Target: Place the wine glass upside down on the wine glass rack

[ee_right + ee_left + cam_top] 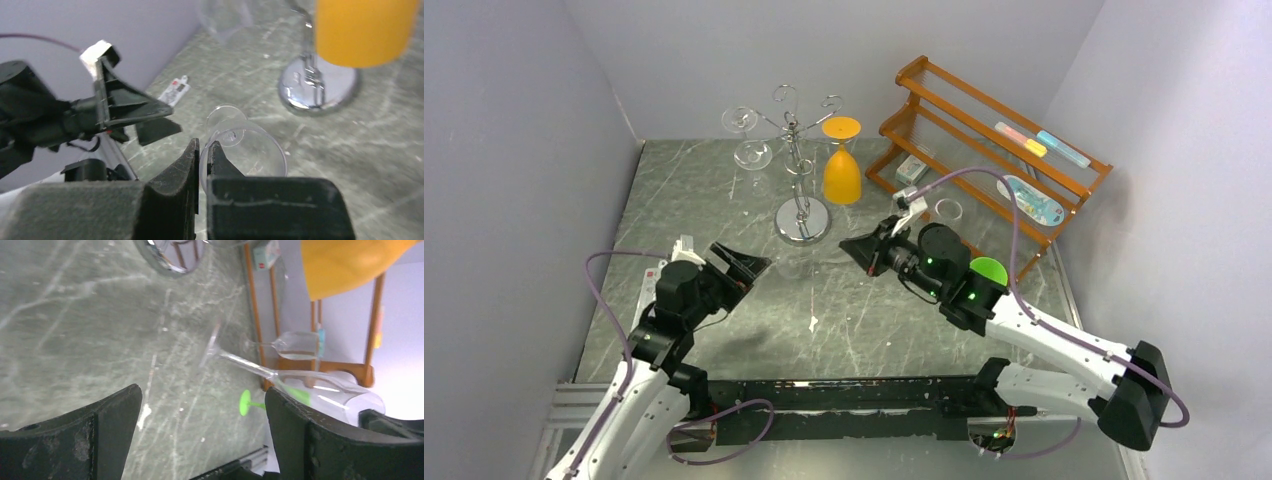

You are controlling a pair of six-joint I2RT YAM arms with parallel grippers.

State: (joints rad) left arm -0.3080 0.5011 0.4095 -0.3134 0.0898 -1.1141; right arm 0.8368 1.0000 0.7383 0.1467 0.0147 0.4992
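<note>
Right gripper (202, 150): fingers almost together, pinched on the bowl rim of the wine glass (250, 152). The glass wall runs through the narrow gap between them.
Wine glass: clear, held on its side just in front of the rack (803, 218), between the two grippers. The bowl is at the right gripper, with stem and foot pointing toward the left gripper. It is not on the rack.
Left gripper (752, 265): fingers wide apart with nothing between them. It faces the foot of the wine glass from the left and is apart from it.
Rack: chrome wire tree, upright at the back middle of the table (724, 200), with its round mirrored base flat on the marble.
Orange glass (842, 165): hangs upside down from a right-hand arm of the rack, foot uppermost.
Hung clear glass (746, 140): upside down on a left-hand arm of the rack.
Shelf (994, 150): orange-brown wooden slats in the back right corner, with a few small packets lying on it.
Spare glass (947, 210): clear, standing on the table just before the shelf, beyond the right gripper.
Green glass (245, 402): a green foot, a short stretch of stem and the green bowl show, near the right arm. It is upright, open end up.
</note>
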